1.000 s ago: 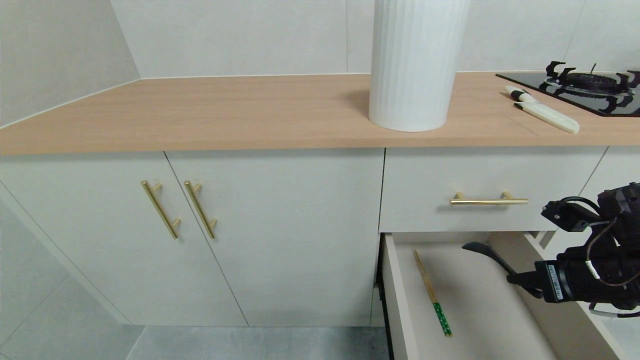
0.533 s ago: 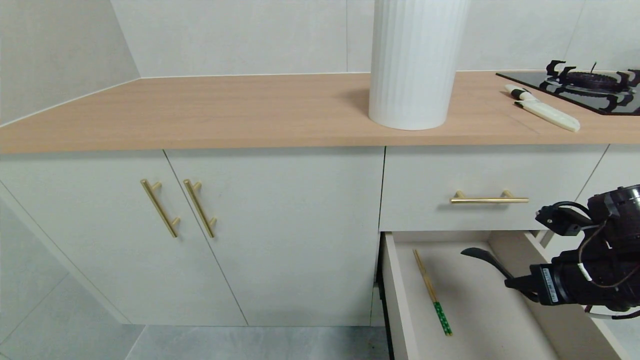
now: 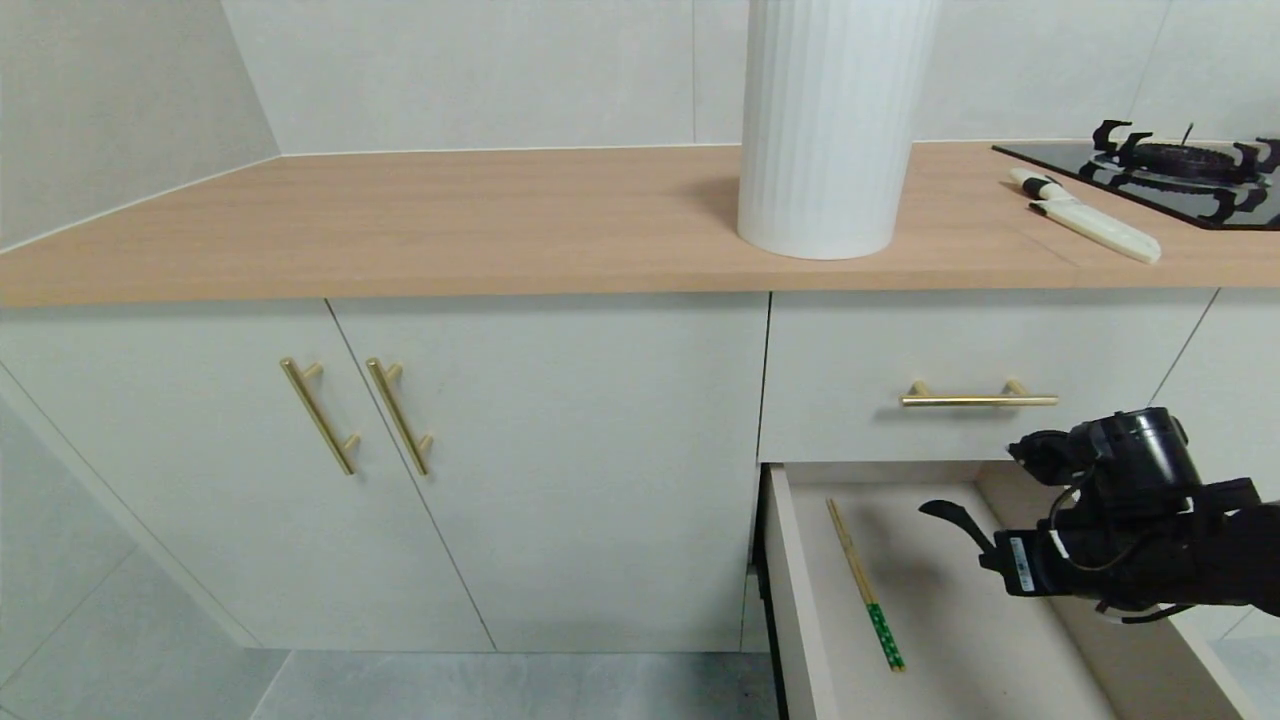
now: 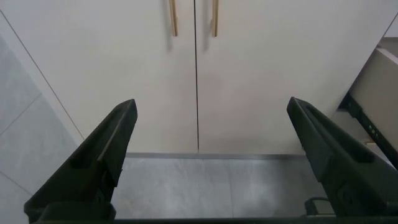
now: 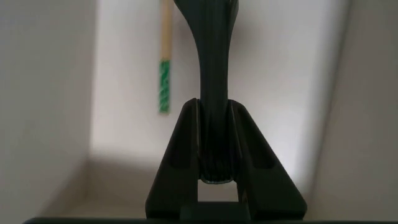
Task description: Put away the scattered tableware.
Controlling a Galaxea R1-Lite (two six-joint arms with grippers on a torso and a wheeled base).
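My right gripper [image 3: 990, 558] hovers over the open drawer [image 3: 790, 590] under the counter, shut on the handle of a black spoon [image 3: 952, 519] whose bowl points toward the drawer's back. In the right wrist view the black spoon [image 5: 210, 74] runs out from between the closed fingers [image 5: 180, 149], with the drawer floor below. A pair of chopsticks [image 3: 864, 586] with green ends lies inside the drawer near its left wall; those chopsticks [image 5: 165, 62] appear beyond the spoon. A white knife [image 3: 1085, 217] rests on the counter by the stove. My left gripper [image 4: 211, 162] hangs open before the cabinet doors, low over the floor.
A tall white ribbed cylinder [image 3: 828, 130] stands on the wooden counter [image 3: 450, 215]. A black gas stove [image 3: 1180, 170] sits at the far right. A shut drawer with a gold handle [image 3: 978, 400] lies above the open one. Two cabinet doors with gold handles [image 3: 355, 415] are shut at left.
My right gripper has swung leftward and turned over the drawer, carrying the black spoon slightly further in. The chopsticks and knife have not moved.
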